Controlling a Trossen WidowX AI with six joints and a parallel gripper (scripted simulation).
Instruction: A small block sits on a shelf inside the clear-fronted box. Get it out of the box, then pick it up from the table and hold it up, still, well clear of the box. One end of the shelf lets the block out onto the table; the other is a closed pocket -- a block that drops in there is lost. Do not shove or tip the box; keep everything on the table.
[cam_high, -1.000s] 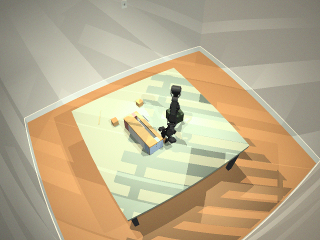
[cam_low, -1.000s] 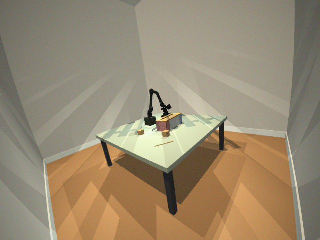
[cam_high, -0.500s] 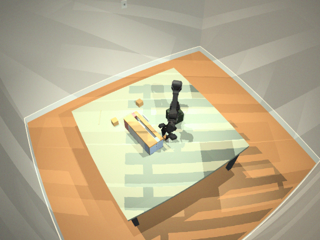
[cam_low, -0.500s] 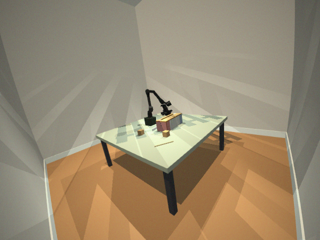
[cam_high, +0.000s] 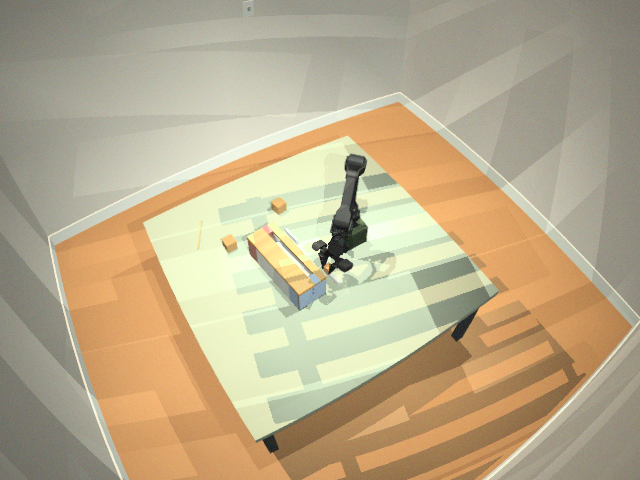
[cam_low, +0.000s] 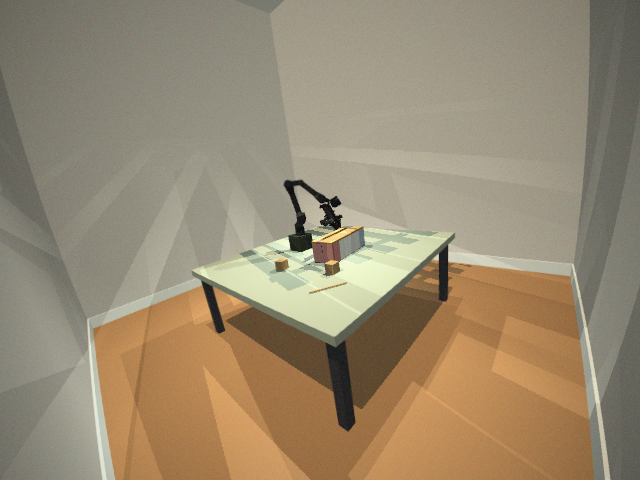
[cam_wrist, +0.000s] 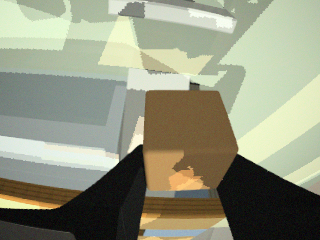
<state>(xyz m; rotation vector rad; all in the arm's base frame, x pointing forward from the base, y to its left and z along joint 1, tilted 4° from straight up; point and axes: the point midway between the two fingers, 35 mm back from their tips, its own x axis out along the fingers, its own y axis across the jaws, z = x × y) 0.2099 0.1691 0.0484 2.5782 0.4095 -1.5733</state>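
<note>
The small orange-brown block (cam_high: 327, 267) (cam_wrist: 187, 130) is between the fingertips. My gripper (cam_high: 327, 268) (cam_wrist: 179, 151) is shut on it and holds it above the table, close beside the blue end of the box. In the exterior view the fingertips are behind the box and the block is hidden. The long box (cam_high: 280, 263) (cam_low: 327, 251) stands upright on the table (cam_high: 361, 341) (cam_low: 310, 310), with a wooden top with a slot, one red end and one blue end. Its shelf cannot be made out.
Two orange cubes lie near the red end, one cube (cam_high: 279, 205) (cam_low: 281, 264) towards the back and another cube (cam_high: 229, 243) (cam_low: 331, 267) beside the box. A thin yellow stick (cam_high: 199, 235) (cam_low: 328, 287) lies farther out. A pale bar (cam_high: 291, 236) lies along the box's arm side.
</note>
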